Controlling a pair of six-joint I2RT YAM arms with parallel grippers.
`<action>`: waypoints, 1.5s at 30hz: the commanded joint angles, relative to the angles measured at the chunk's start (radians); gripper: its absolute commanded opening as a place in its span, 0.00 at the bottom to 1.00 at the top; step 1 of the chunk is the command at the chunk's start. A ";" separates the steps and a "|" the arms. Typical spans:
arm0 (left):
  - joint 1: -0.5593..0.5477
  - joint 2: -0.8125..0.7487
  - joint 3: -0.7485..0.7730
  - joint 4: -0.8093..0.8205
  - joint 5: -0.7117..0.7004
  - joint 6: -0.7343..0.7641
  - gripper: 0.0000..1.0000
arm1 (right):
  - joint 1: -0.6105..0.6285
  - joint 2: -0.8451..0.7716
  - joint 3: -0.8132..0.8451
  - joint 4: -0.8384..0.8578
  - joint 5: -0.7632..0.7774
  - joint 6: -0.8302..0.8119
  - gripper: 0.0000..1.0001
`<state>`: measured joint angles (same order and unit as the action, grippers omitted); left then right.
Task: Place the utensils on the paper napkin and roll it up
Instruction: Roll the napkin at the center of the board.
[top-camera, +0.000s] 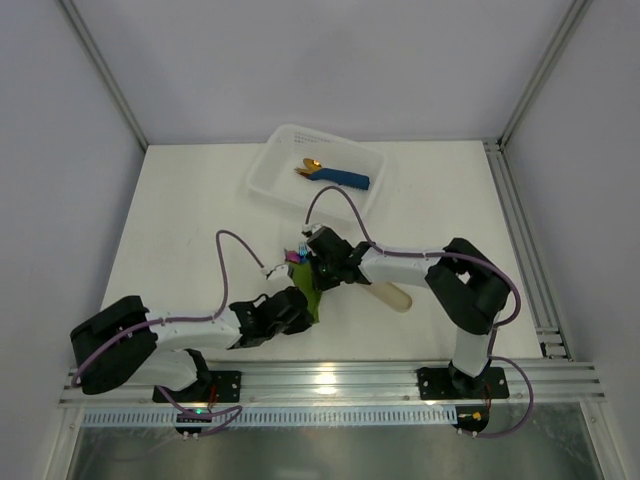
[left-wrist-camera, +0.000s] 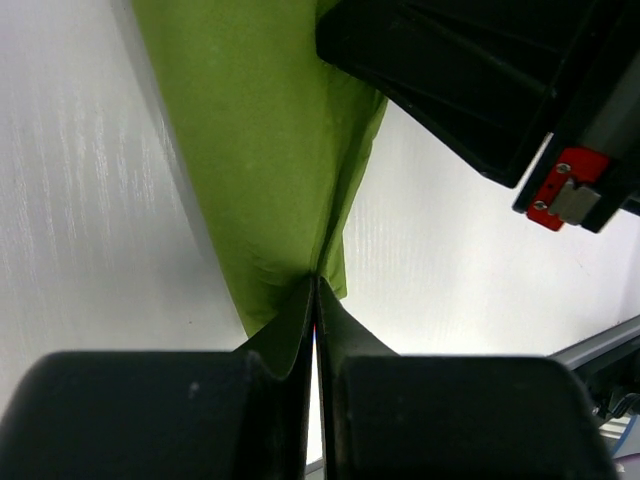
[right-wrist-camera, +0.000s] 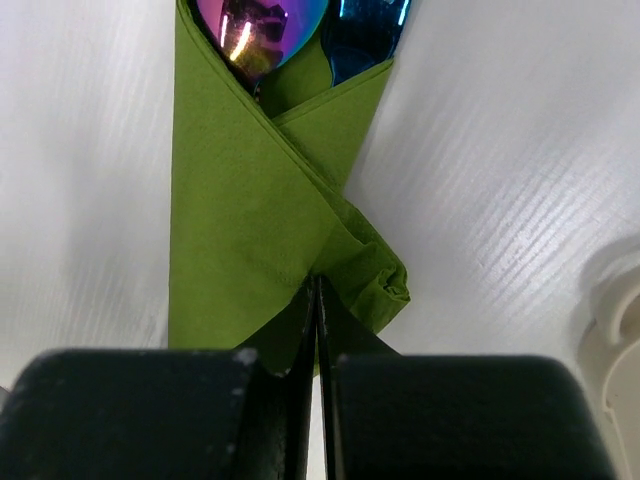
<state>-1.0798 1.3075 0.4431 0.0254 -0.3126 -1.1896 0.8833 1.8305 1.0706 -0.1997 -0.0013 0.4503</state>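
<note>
The olive-green paper napkin (top-camera: 312, 297) lies folded into a long wrap around the iridescent utensils (top-camera: 295, 256), whose purple and blue heads stick out of its far end (right-wrist-camera: 262, 28). My left gripper (top-camera: 300, 306) is shut on the napkin's near end; the paper (left-wrist-camera: 260, 150) bunches into its fingertips (left-wrist-camera: 316, 285). My right gripper (top-camera: 322, 264) is shut on the napkin's folded corner (right-wrist-camera: 360, 270), with its tips (right-wrist-camera: 317, 285) pinching the paper. The right gripper's black body also shows in the left wrist view (left-wrist-camera: 480, 80), just above the napkin. The utensil handles are hidden inside the wrap.
A beige rounded oblong piece (top-camera: 393, 296) lies just right of the napkin, under the right arm. A white tray (top-camera: 268, 172) at the back holds a blue rolled napkin (top-camera: 345, 179) with gold cutlery (top-camera: 310, 167). Aluminium rails run along the near and right table edges.
</note>
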 joint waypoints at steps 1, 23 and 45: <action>-0.006 -0.013 0.037 -0.102 -0.013 0.041 0.00 | -0.001 0.068 0.017 0.008 0.017 0.001 0.04; 0.325 -0.183 0.157 -0.213 0.119 0.262 0.14 | -0.004 0.079 -0.009 0.022 -0.029 0.013 0.04; 0.414 0.148 0.236 0.070 0.250 0.291 0.00 | -0.004 0.066 -0.017 0.025 -0.043 0.010 0.04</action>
<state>-0.6750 1.4380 0.6441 0.0109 -0.0883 -0.9112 0.8764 1.8660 1.0859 -0.1276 -0.0540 0.4694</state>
